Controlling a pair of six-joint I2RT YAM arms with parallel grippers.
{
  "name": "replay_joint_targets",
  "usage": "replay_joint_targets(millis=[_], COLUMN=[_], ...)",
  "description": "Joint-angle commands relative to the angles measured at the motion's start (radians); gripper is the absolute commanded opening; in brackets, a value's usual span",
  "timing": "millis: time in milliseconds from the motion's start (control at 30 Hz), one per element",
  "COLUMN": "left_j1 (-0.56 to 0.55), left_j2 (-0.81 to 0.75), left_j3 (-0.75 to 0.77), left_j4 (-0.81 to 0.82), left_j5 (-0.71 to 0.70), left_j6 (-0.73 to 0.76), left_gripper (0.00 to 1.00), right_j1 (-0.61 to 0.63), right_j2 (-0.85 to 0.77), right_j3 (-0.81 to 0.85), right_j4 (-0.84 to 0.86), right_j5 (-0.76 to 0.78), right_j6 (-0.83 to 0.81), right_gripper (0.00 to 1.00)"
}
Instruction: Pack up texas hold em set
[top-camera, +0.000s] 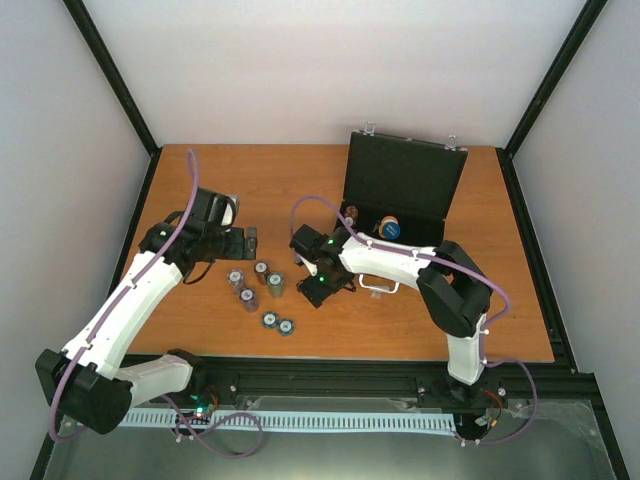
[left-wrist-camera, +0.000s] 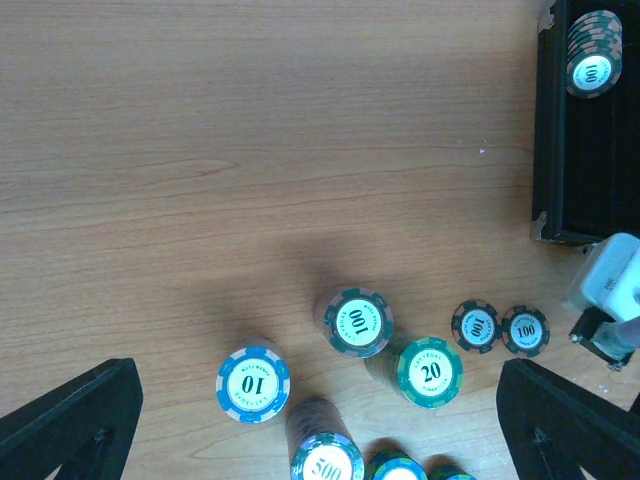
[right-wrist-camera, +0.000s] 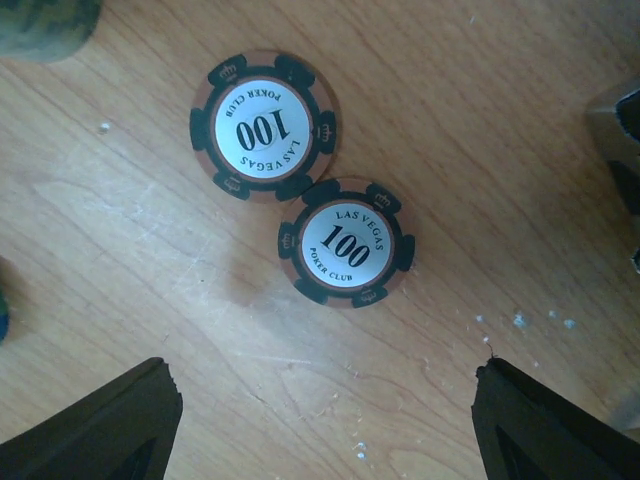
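Right wrist view: the right gripper (right-wrist-camera: 322, 380) has its jaws wide apart with nothing between them. Two single 100 chips (right-wrist-camera: 346, 241) lie edge to edge on the table (right-wrist-camera: 480, 120), just ahead of its fingertips. Left wrist view: the left gripper (left-wrist-camera: 318, 375) is spread wide and empty, with chip stacks (left-wrist-camera: 357, 322) just ahead of and between its fingers. The open black case (left-wrist-camera: 575, 150) sits farther ahead, to its right.
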Motion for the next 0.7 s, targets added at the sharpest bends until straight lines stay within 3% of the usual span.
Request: replay_joint_targets(millis=[0,233,667], left_j1=[-0.003,-0.003,-0.002], left_j2=[-0.02,-0.023,-0.05], left_j3=[0.003,0.012,0.007], left_j4=[-0.014,-0.02,-0.036], left_j5=[0.006,-0.005,-0.06], left_j6=[-0.014,-0.01,0.0], left_gripper=[1.0,1.0,1.0], right_j1=[0.011,0.022,0.025], right_j2=[0.038,0.105,0.18], right_j3=[0.03,0.077,0.106], right_j4=[0.014,-0.003,0.006], right_j5=[0.016,0.046,0.119], right_j6=[0.01,0.03,0.09], right_gripper=[0.8,0.71,0.65])
